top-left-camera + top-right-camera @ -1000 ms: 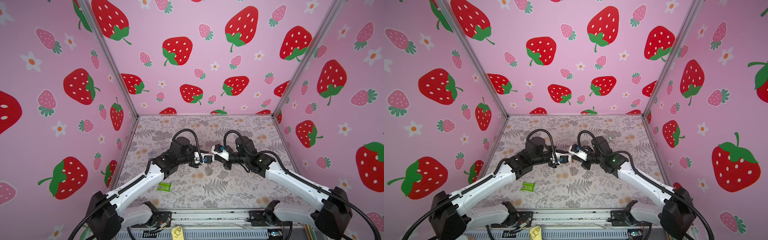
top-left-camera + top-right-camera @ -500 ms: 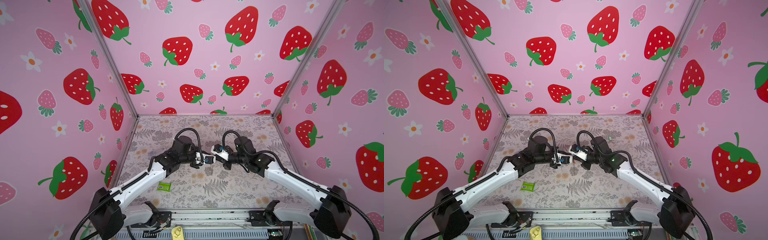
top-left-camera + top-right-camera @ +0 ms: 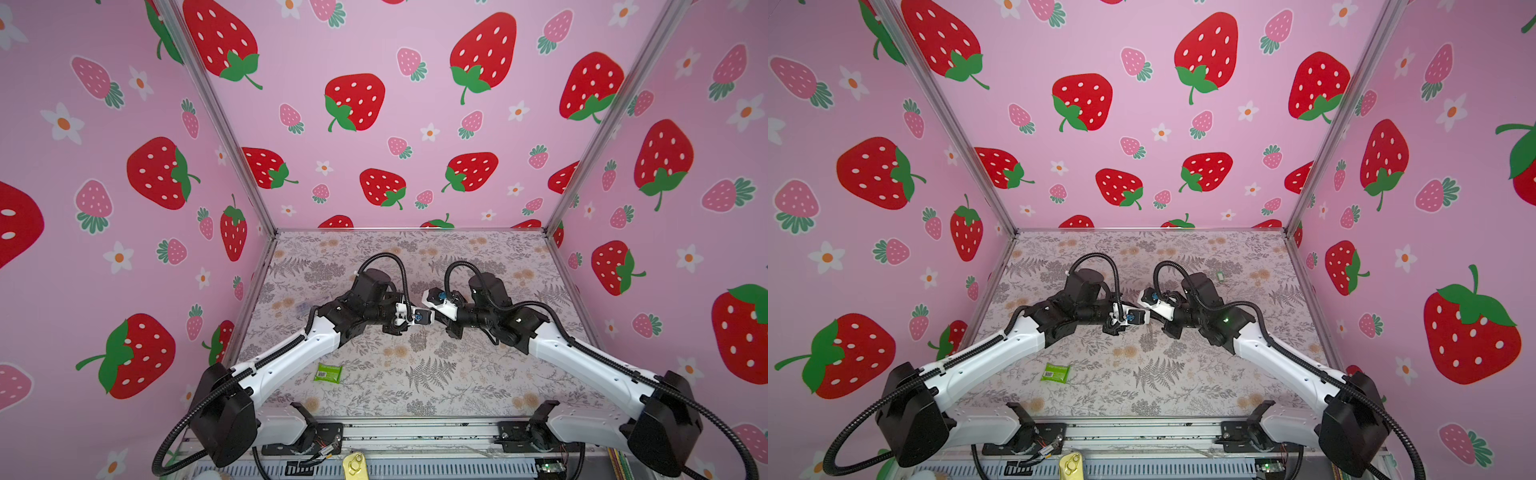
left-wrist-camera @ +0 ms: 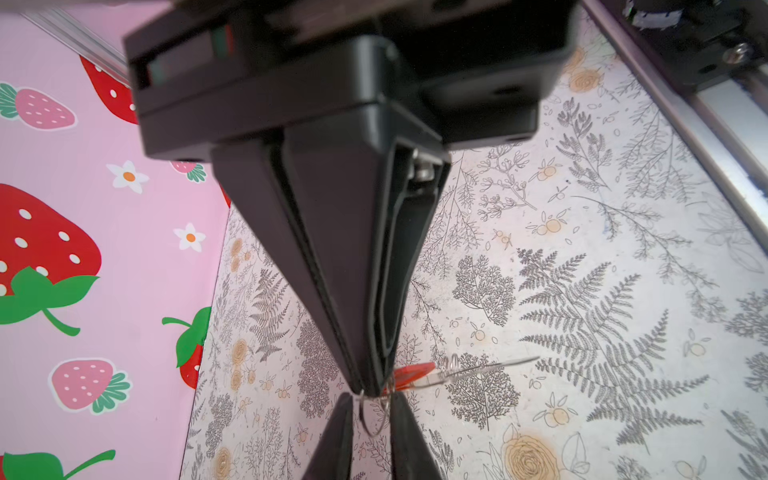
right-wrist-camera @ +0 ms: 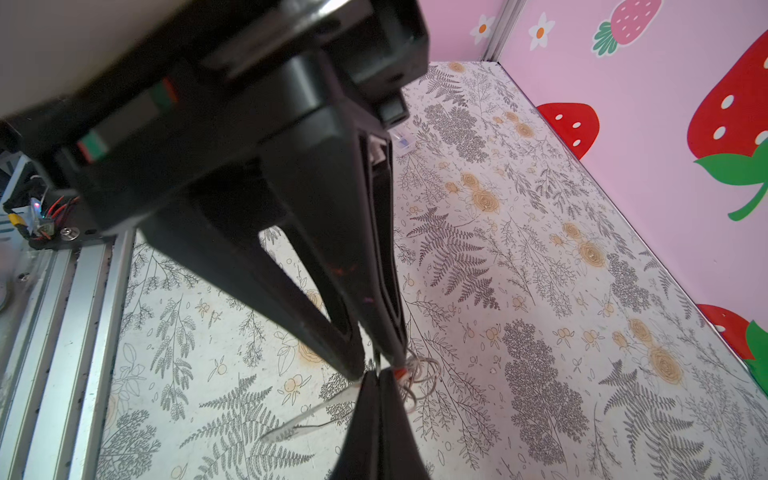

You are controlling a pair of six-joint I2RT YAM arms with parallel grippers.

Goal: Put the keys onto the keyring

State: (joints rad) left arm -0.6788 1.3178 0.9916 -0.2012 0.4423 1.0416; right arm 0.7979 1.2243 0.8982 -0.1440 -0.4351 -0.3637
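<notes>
Over the table (image 3: 1183,386), my left jaws, still slightly open, close around a ring and my right jaws clamp wire rings (image 5: 422,368) by the red key (image 4: 411,374), seemingly mid-threading; green key (image 3: 1221,275) lies apart.

Left tool (image 4: 370,388) meets right tool (image 5: 376,368) above table (image 3: 457,386); packet (image 3: 328,372) nearer, leftward.

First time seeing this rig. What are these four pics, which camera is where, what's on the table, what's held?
Two robot arms inside a strawberry-print booth. Both top views look down from above; each wrist view looks along its own arm's jaws. On the floral table lie a green packet and a small green tag. The left arm and right arm meet mid-table, the right jaws closed on thin metal rings, the left still slightly open, a red key tag beside them.
</notes>
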